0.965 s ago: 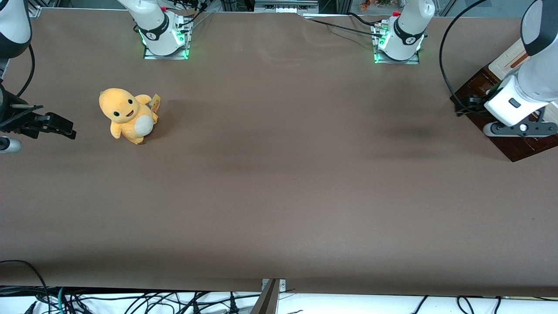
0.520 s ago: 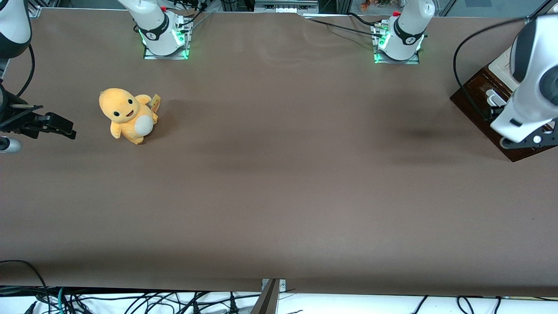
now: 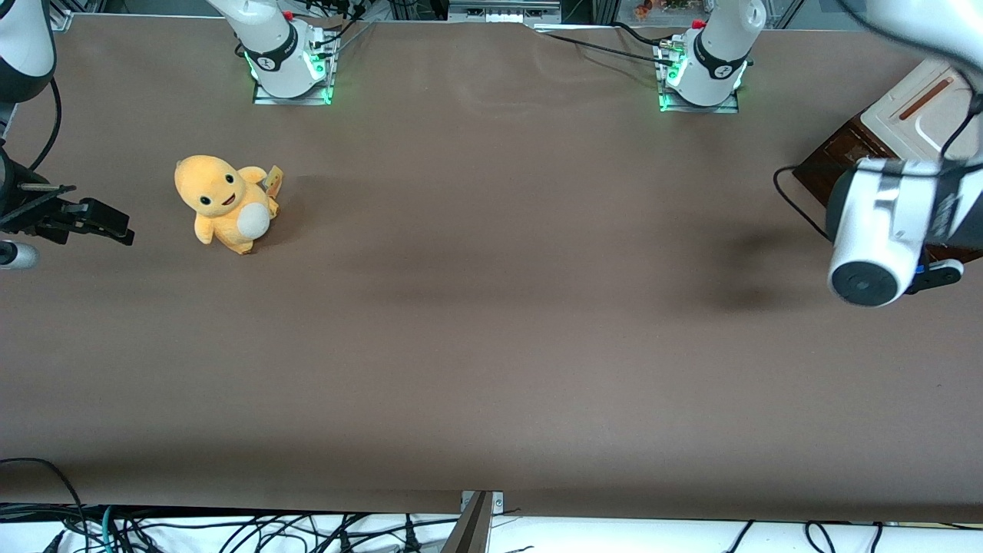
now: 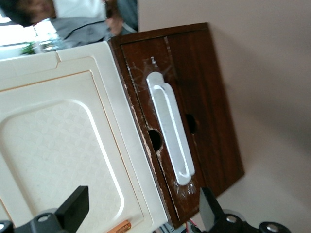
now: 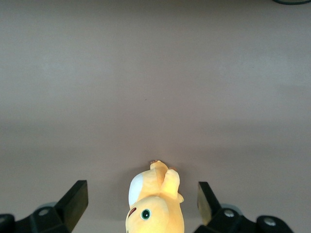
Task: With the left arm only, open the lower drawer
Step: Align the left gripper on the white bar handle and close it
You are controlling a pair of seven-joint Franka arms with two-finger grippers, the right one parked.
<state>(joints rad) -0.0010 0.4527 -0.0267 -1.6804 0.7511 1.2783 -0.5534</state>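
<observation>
The left arm's hand (image 4: pixel 141 216), fingers spread wide and empty, was held above the lower drawer (image 4: pixel 194 104), its silver bar handle (image 4: pixel 170 133) lying ahead of them.

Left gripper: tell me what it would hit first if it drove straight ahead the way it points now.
The left gripper, fingers open, faces the cabinet front. Straight on, it would likely meet the silver bar handle of the lower drawer, or the cream panel beside it; depth is unclear.

Left arm (image 3: pixel 883 230) at working arm's end of table, white wrist link bent low, black cable looping beside it; gripper (image 4: pixel 141 213) points toward the cabinet front, fingers (image 4: pixel 74 208) spread wide apart, holding nothing
</observation>
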